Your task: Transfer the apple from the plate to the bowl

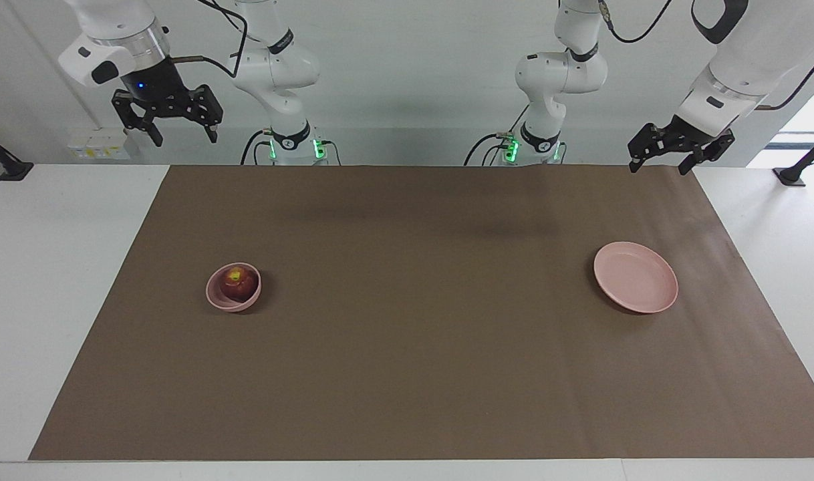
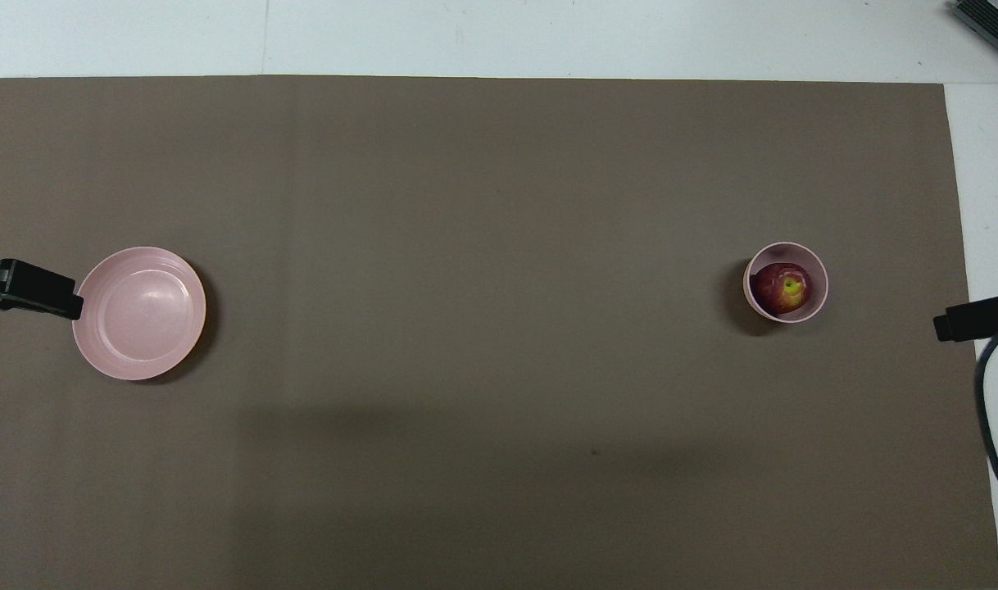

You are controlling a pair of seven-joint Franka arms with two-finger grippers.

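You see the apple (image 1: 238, 283) sitting inside the bowl (image 1: 216, 296), toward the right arm's end of the table. The plate (image 1: 635, 276) lies bare toward the left arm's end. The right gripper (image 1: 183, 131) hangs high with fingers wide, holding nothing, well apart from the apple. The left gripper (image 1: 659, 164) hangs up near the plate, fingers wide too.
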